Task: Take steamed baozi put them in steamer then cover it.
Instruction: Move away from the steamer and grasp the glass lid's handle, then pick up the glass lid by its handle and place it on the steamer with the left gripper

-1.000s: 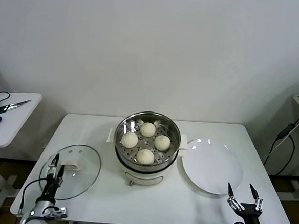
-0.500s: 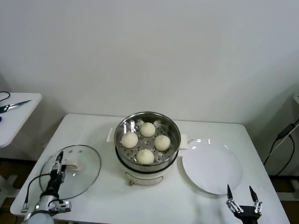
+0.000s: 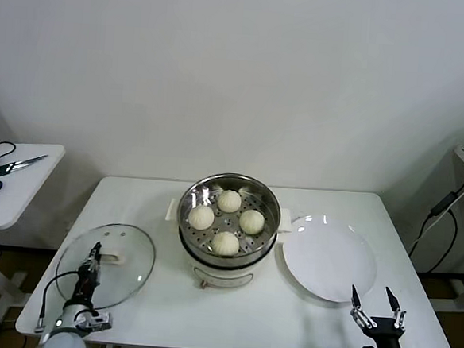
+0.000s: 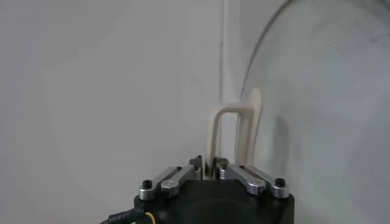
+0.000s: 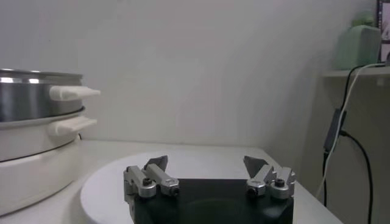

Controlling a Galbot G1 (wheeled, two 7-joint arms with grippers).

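Cover point(image 3: 106, 265) lies at table's front-left, its white handle point(image 4: 233, 139) between the left gripper point(image 3: 94, 254) jaws. Jaws closing on handle. Right gripper point(image 3: 377, 303) parked front-right, spread wide, holding nothing.

Steamer point(image 3: 229, 221) rim open above; glass lid point(image 3: 123, 250) lies beside left gripper point(image 3: 93, 261), plate point(image 3: 329, 259) ahead of right gripper point(image 3: 375, 302).
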